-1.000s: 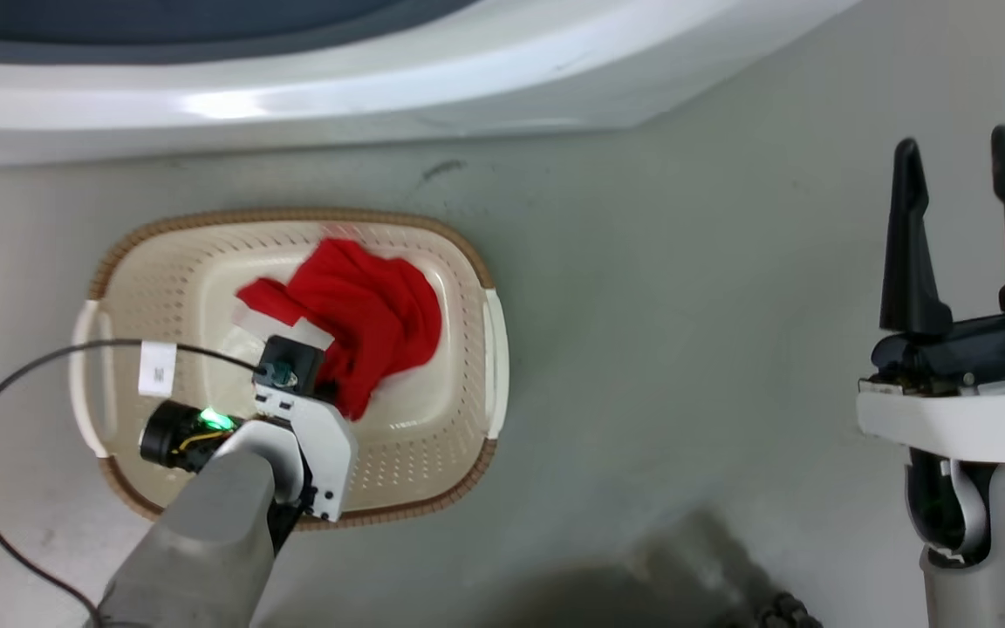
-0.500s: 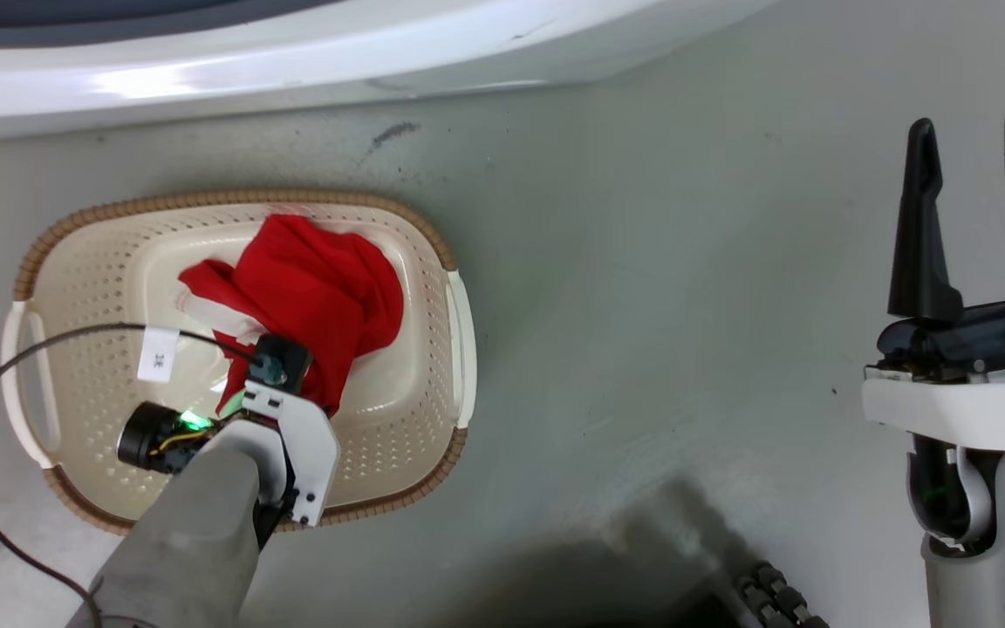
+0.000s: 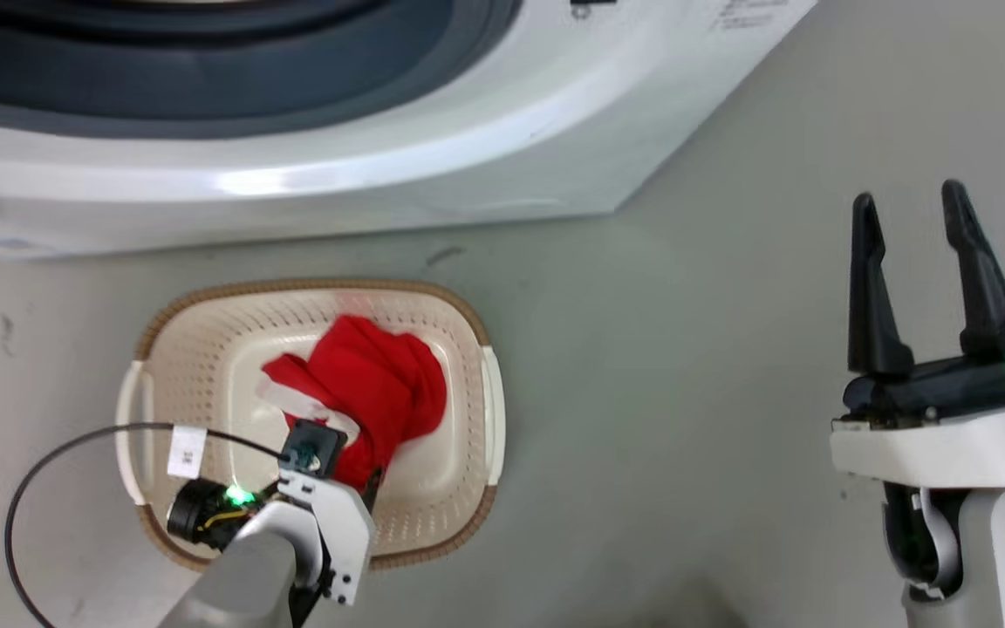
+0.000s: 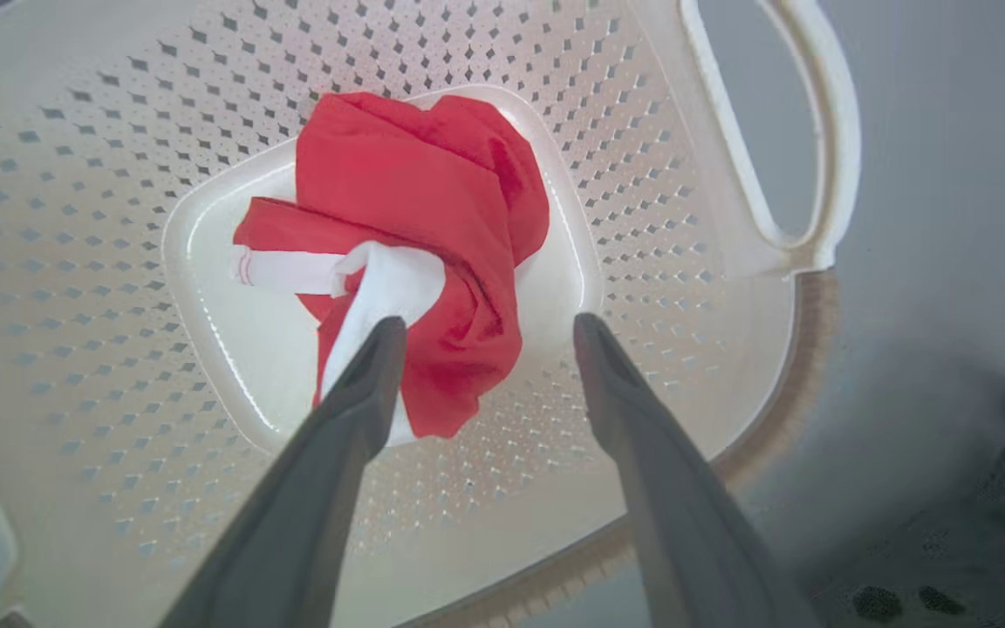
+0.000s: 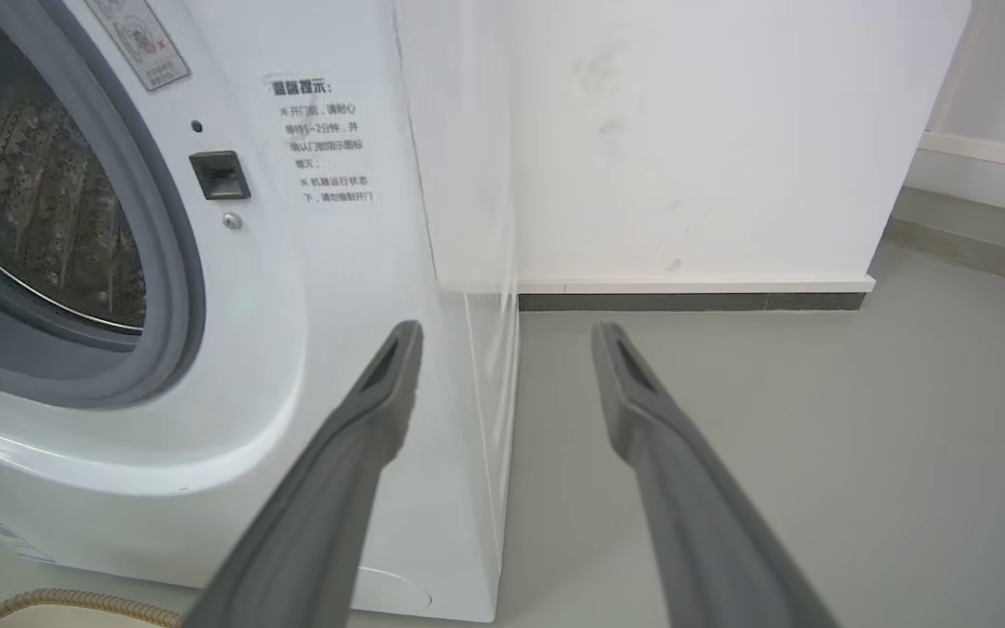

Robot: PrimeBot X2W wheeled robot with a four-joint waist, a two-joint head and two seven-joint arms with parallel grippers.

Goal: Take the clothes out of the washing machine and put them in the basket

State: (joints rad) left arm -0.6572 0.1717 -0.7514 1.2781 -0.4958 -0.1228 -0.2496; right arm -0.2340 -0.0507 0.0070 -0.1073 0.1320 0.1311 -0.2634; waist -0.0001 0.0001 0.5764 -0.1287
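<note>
Smooth grey floor [image 3: 686,392], white wall [image 5: 686,131] w/ dark skirting [image 5: 694,302] seen beyond the right gripper [image 5: 509,327] fingertips. Counted: 1 washing machine [image 3: 380,174], 1 basket [image 3: 293,286], 1 red heap of clothes [image 4: 433,183] (1 or 2 garments can't be told), 2 grippers. The left gripper [image 4: 487,321] is held over the basket, fingers spread, nothing gripped. The heap lies on the basket bottom just past the tips, its white band at one tip; contact can't be told. Right gripper fingers are spread and empty, the washer's steel drum [image 5: 23,174] off to one side of them. Vs. 0.5 s ago: the head cam. was moved, so the grey gasket [image 3: 206,96] is now shown; the heap is unchanged in the basket.
</note>
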